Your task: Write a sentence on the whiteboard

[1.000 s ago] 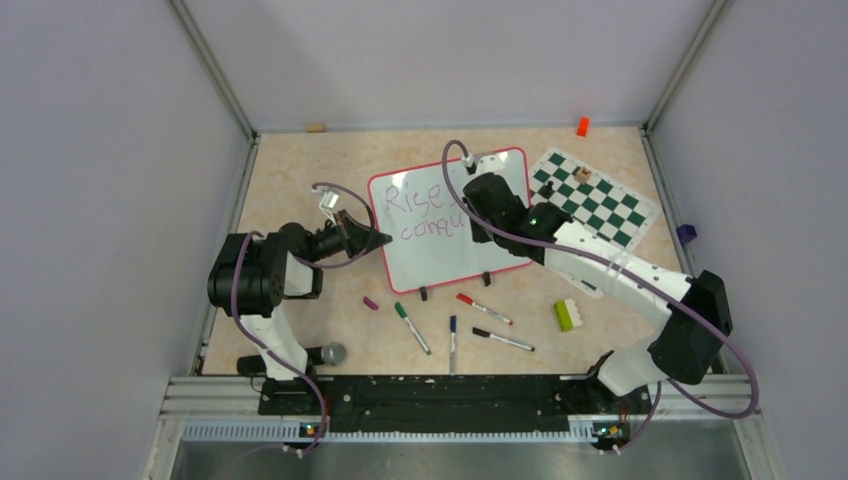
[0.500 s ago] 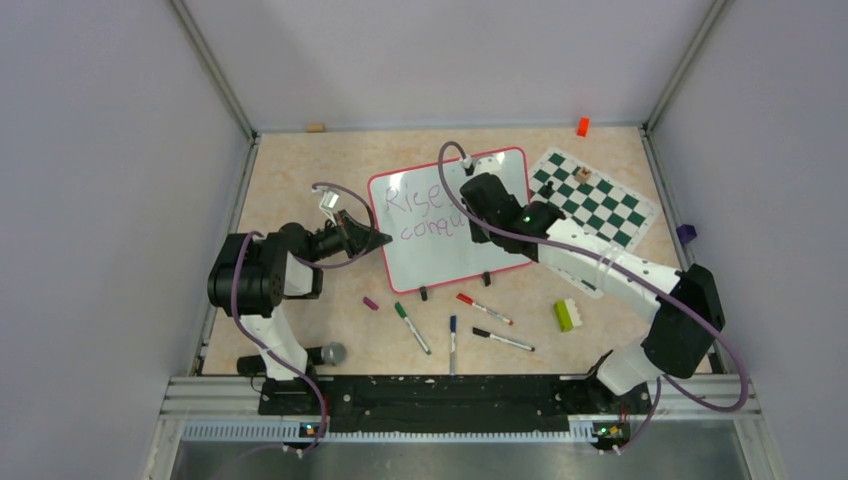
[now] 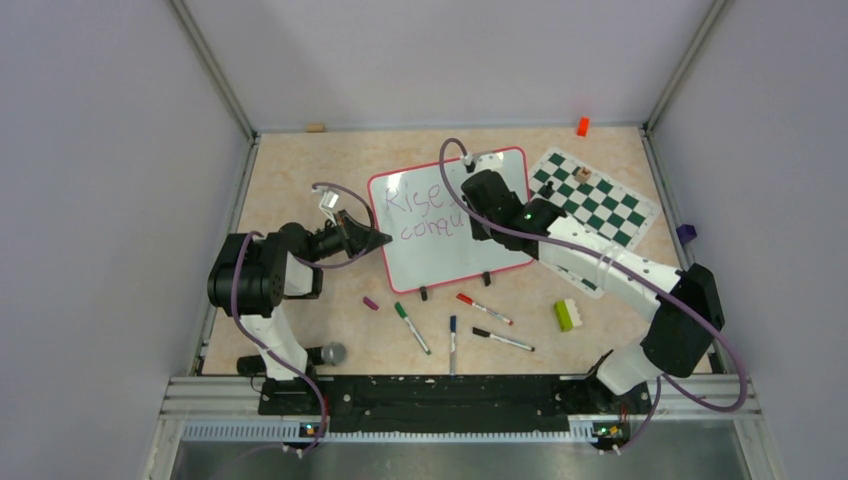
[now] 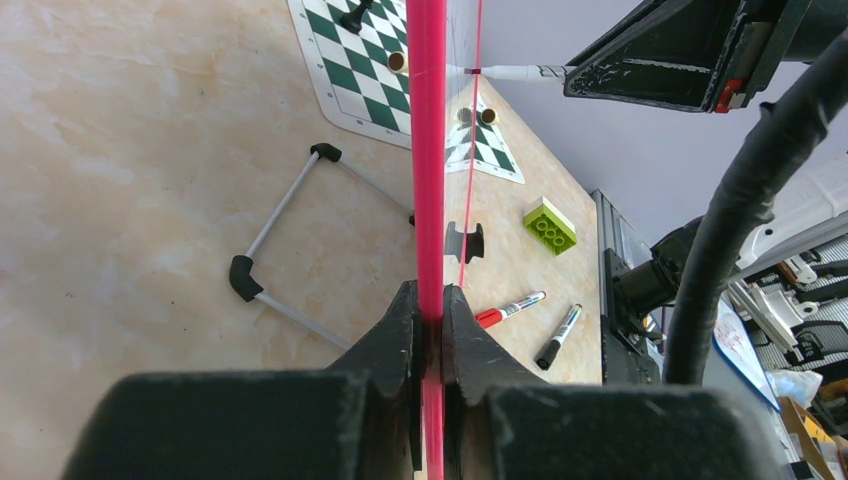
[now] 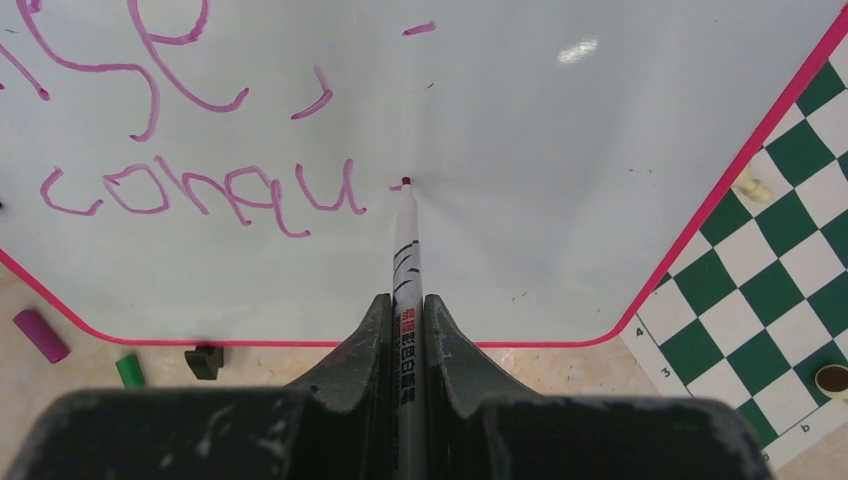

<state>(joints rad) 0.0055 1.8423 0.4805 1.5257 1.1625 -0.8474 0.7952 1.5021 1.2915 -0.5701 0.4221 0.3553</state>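
Just ahead of the right end effector point(image 5: 406, 305) lies the whiteboard point(image 5: 560, 150).

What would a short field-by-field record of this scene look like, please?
board: whiteboard, standing on its feet
left gripper: shut on the whiteboard's red rim
right gripper: shut on a marker, tip at the board
writing: purple sentence, reads "Rise, conqu" so far
loose: four pens lying in front of the board
beside board: chess mat
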